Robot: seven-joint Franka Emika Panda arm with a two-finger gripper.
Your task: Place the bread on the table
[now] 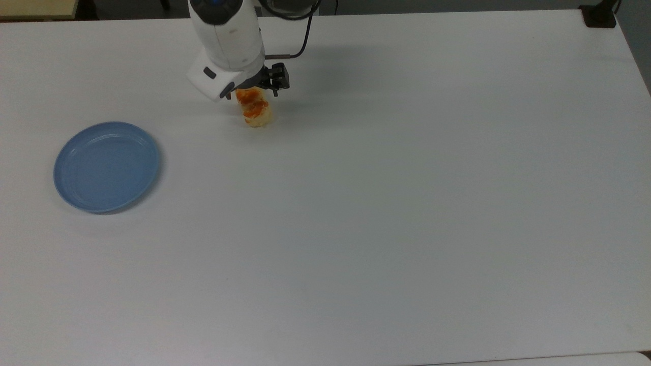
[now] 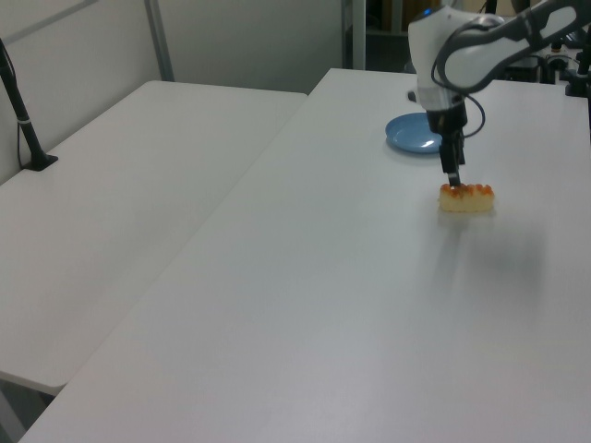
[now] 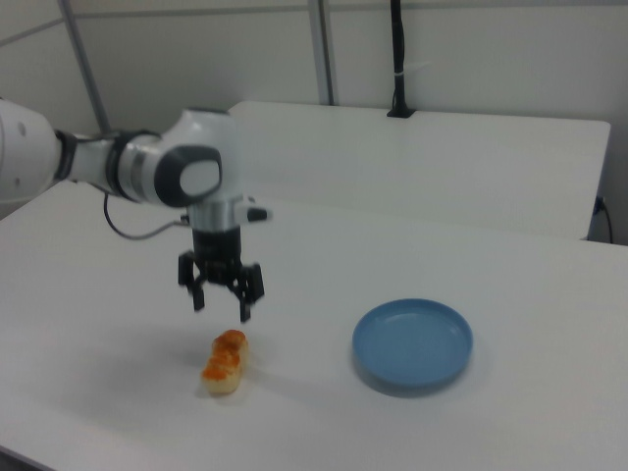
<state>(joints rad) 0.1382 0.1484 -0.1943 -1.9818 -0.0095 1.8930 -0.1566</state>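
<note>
The bread (image 3: 225, 362) lies flat on the table (image 1: 386, 213), glazed side up, with several orange patches along its pale top. In the top view it sits near the far edge of the table, well to the right of the blue plate (image 1: 107, 166) and apart from it. In the right view the plate is to the bread's right, with bare table between them.

The gripper (image 3: 222, 298) hangs just above one end of the bread, not touching it. Its two fingers are spread apart with nothing between them; the right view shows a gap of air under the fingertips. In the left view the gripper (image 2: 453, 173) points straight down over the loaf's near-left end. The white arm (image 3: 157, 169) reaches in from the right view's left, and a dark cable (image 1: 300, 35) loops from its wrist in the top view.

The table is a plain white matte slab with a soft grey shadow of the arm falling on it beyond the bread. A second white table (image 2: 120, 203) stands beside it, the two edges meeting in a long seam in the left view. A black post (image 2: 20, 111) rises from a clamp base on that second table. Pale partition walls (image 3: 471, 49) with metal uprights close off the room behind.
</note>
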